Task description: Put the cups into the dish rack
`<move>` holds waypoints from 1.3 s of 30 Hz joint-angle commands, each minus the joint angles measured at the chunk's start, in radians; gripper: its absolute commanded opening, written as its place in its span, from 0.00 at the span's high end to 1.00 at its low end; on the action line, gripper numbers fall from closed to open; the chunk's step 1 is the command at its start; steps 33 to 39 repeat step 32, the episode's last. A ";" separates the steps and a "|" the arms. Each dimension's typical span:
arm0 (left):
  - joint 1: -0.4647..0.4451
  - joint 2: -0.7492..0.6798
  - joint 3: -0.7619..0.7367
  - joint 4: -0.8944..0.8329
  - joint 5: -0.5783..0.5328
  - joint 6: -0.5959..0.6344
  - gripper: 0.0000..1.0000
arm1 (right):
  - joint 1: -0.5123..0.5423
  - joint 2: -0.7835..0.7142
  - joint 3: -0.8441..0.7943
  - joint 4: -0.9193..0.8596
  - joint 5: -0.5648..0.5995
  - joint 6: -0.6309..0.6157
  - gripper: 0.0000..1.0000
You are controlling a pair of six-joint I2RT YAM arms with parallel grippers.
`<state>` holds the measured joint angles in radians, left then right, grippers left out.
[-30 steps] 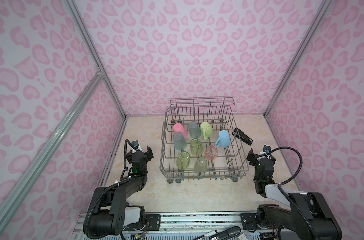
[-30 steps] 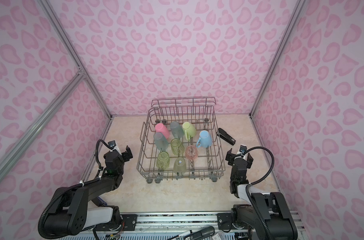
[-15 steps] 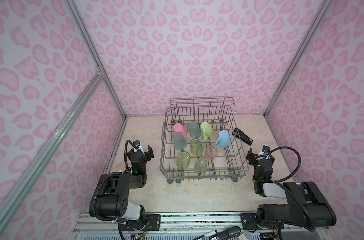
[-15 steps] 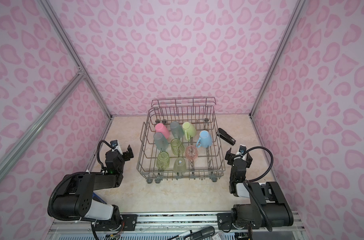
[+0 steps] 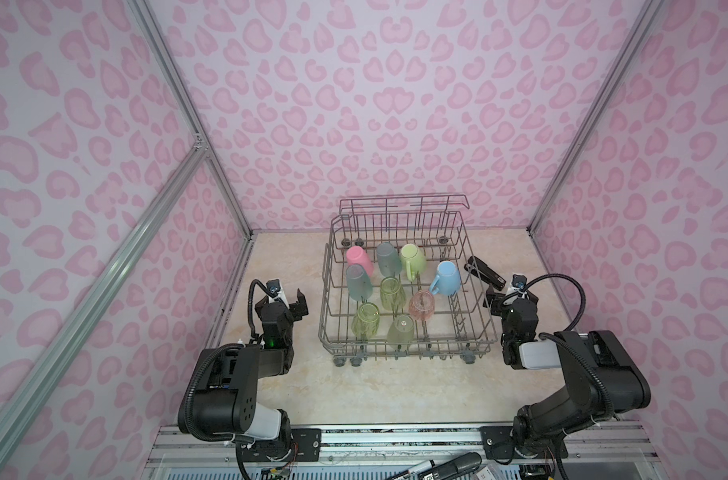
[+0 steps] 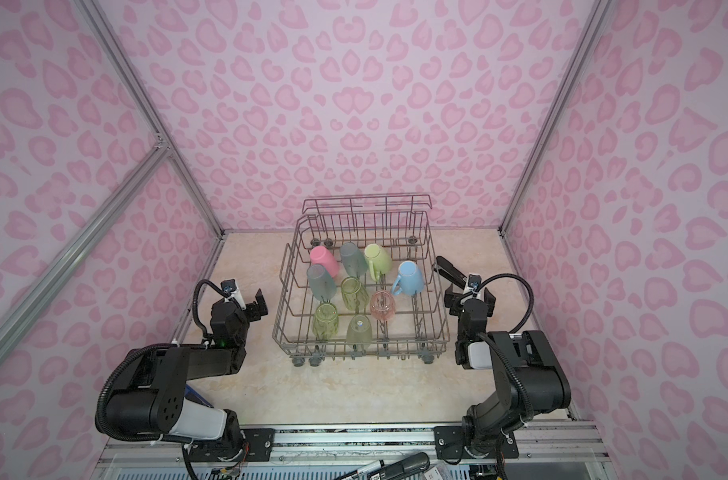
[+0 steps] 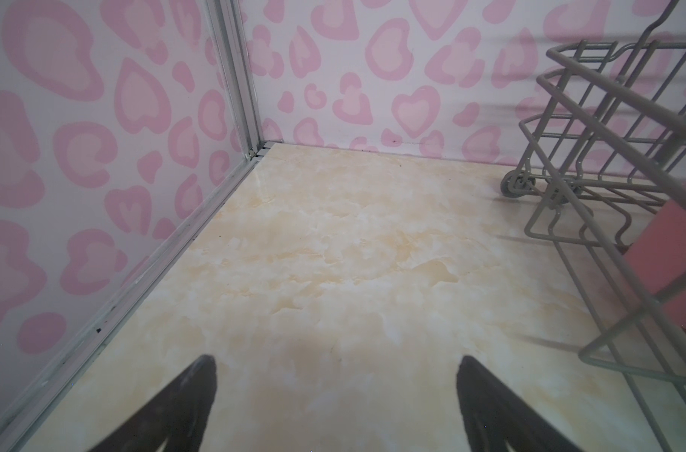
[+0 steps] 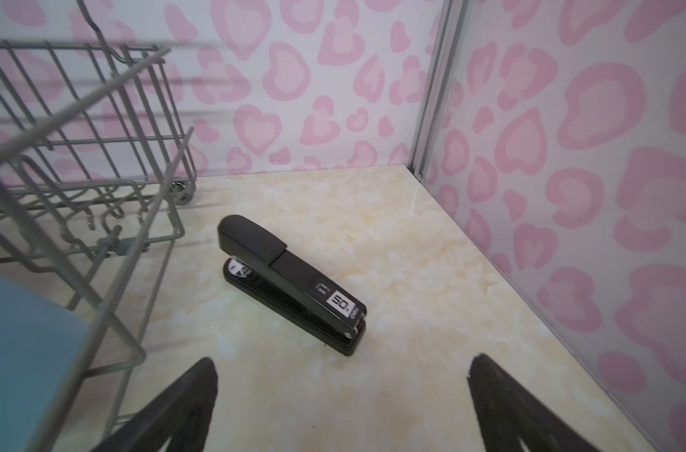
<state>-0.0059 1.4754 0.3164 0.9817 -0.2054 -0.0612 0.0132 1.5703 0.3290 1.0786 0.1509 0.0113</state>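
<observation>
The grey wire dish rack [image 5: 324, 291] [image 6: 277, 316] stands mid-table with several cups inside, mouths down or tilted. They are a pink tumbler [image 5: 359, 259], two teal ones [image 5: 388, 258], a light-green mug [image 5: 412, 257], a light-blue mug [image 5: 447, 277], a salmon tumbler [image 5: 421, 304] and green tumblers [image 5: 366, 319]. My left gripper [image 5: 288, 300] [image 6: 249, 305] [image 7: 335, 362] hangs open over bare table left of the rack. My right gripper [image 5: 511, 297] [image 6: 469, 297] [image 8: 343, 364] hangs open right of the rack, empty.
A black stapler [image 5: 485, 272] [image 8: 290, 281] lies on the table between the rack's right side and my right gripper. Pink patterned walls close in on the left, right and back. Markers [image 5: 437, 471] lie on the front rail.
My right gripper has moved a little forward toward the stapler and my left has hardly moved, with the grippers staying open beside the rack. The cups and the stapler have not moved.
</observation>
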 commanded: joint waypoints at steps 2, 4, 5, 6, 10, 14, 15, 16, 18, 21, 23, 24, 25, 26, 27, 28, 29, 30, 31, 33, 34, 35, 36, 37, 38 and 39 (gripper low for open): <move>0.002 -0.003 0.001 0.026 0.009 -0.009 0.03 | 0.001 0.000 -0.004 -0.027 -0.045 0.012 0.00; 0.000 -0.002 0.001 0.025 0.008 -0.008 0.03 | 0.001 -0.001 -0.009 -0.019 -0.045 0.009 0.00; 0.001 -0.002 0.000 0.027 0.008 -0.009 0.03 | 0.002 -0.004 -0.007 -0.023 -0.043 0.009 0.00; 0.000 -0.002 0.000 0.028 0.007 -0.008 0.03 | 0.006 -0.003 -0.007 -0.021 -0.040 0.006 0.00; 0.001 -0.001 0.002 0.026 0.007 -0.009 0.03 | 0.011 -0.001 -0.007 -0.024 -0.031 0.003 0.00; 0.000 -0.001 0.002 0.026 0.008 -0.009 0.03 | 0.011 -0.001 -0.007 -0.023 -0.030 0.003 0.00; 0.001 -0.001 0.000 0.026 0.008 -0.009 0.03 | 0.011 -0.002 -0.007 -0.023 -0.031 0.003 0.00; 0.001 -0.001 0.001 0.025 0.008 -0.009 0.03 | 0.011 -0.002 -0.007 -0.023 -0.030 0.001 0.00; 0.001 -0.001 0.002 0.026 0.008 -0.008 0.03 | 0.011 -0.002 -0.006 -0.022 -0.030 0.003 0.00; 0.001 0.001 0.004 0.024 0.008 -0.009 0.03 | 0.011 -0.002 -0.006 -0.023 -0.030 0.002 0.00; 0.000 0.003 0.005 0.021 0.008 -0.009 0.03 | 0.011 -0.001 -0.007 -0.023 -0.030 0.003 0.00; 0.000 0.003 0.006 0.019 0.008 -0.011 0.03 | 0.012 -0.001 -0.007 -0.023 -0.030 0.002 0.00; 0.001 0.003 0.007 0.018 0.008 -0.011 0.03 | 0.011 -0.001 -0.006 -0.023 -0.030 0.003 0.00; 0.002 0.004 0.007 0.018 0.008 -0.011 0.03 | 0.009 -0.001 -0.007 -0.023 -0.030 0.002 0.00; 0.001 0.004 0.008 0.018 0.008 -0.010 0.03 | 0.011 -0.002 -0.007 -0.023 -0.031 0.003 0.00; 0.001 0.002 0.007 0.017 0.009 -0.011 0.03 | 0.012 -0.001 -0.006 -0.022 -0.030 0.003 0.00; 0.001 0.002 0.005 0.020 0.010 -0.011 0.03 | 0.011 -0.001 -0.007 -0.022 -0.030 0.003 0.00; 0.002 0.000 0.004 0.023 0.009 -0.010 0.03 | 0.012 -0.001 -0.007 -0.022 -0.030 0.003 0.00; 0.002 -0.002 0.002 0.024 0.009 -0.009 0.03 | 0.011 -0.001 -0.007 -0.023 -0.030 0.003 0.00; 0.001 -0.002 0.001 0.025 0.009 -0.009 0.03 | 0.011 -0.001 -0.007 -0.023 -0.030 0.003 0.00; 0.001 -0.002 0.001 0.025 0.009 -0.009 0.03 | 0.011 -0.001 -0.007 -0.023 -0.030 0.003 0.00; 0.001 -0.002 0.001 0.025 0.009 -0.009 0.03 | 0.011 -0.001 -0.007 -0.023 -0.030 0.003 0.00; 0.001 -0.002 0.001 0.025 0.009 -0.009 0.03 | 0.011 -0.001 -0.007 -0.023 -0.030 0.003 0.00; 0.001 -0.002 0.001 0.025 0.009 -0.009 0.03 | 0.011 -0.001 -0.007 -0.023 -0.030 0.003 0.00; 0.001 -0.002 0.001 0.025 0.009 -0.009 0.03 | 0.011 -0.001 -0.007 -0.023 -0.030 0.003 0.00; 0.001 -0.002 0.001 0.025 0.009 -0.009 0.03 | 0.011 -0.001 -0.007 -0.023 -0.030 0.003 0.00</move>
